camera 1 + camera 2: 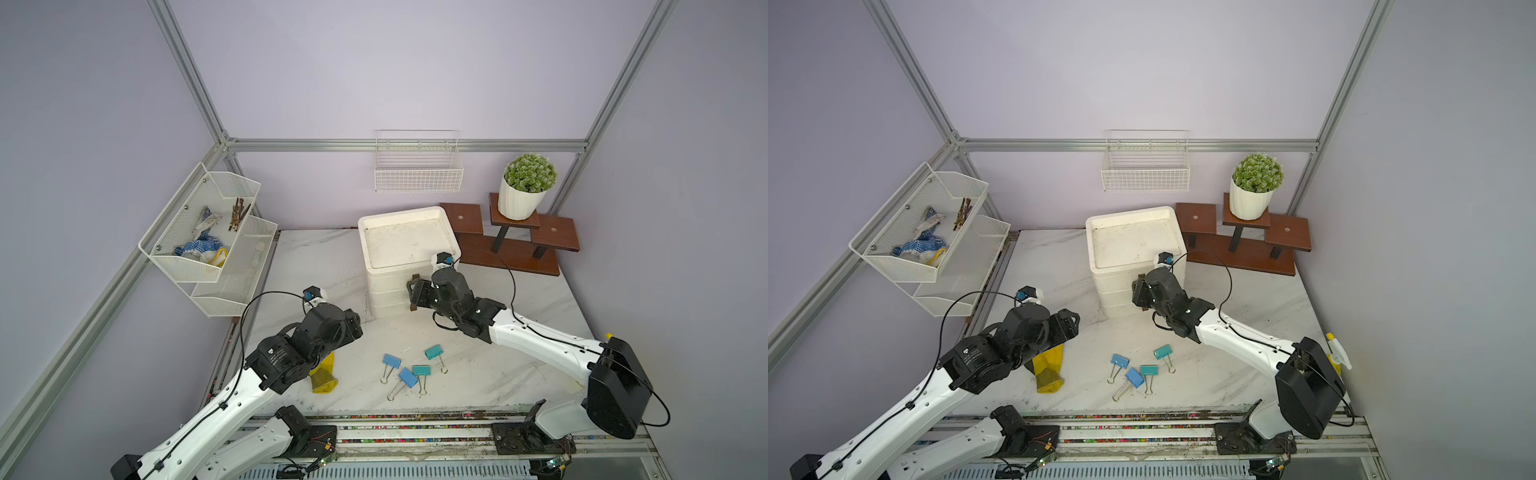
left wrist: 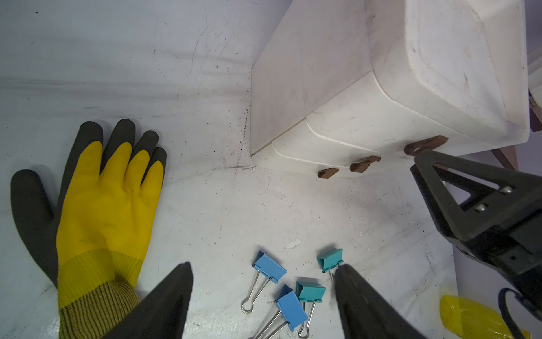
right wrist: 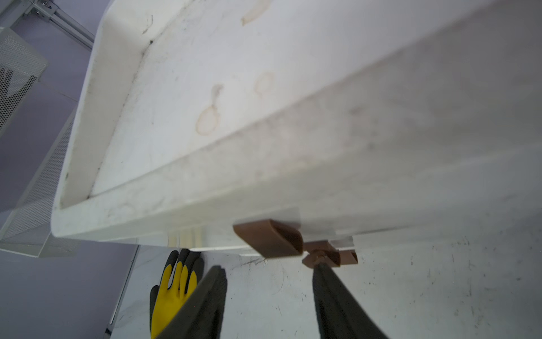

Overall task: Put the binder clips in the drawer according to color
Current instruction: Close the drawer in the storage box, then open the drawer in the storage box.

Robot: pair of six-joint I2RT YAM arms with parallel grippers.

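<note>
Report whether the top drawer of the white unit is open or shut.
Shut: the top drawer front sits flush with the drawers below in both top views, and no gap shows.

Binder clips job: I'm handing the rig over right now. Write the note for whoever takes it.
Left hand: open, empty, above the table near the clips.
Right hand: open, empty, at the brown handles of the drawer unit; all drawers look shut.
On the table: two light blue clips and two teal clips, loose in a cluster.
Done: no pale yellow clips in sight; possibly stowed, cannot confirm.
Left: open a drawer, sort blue and teal by color.
</note>
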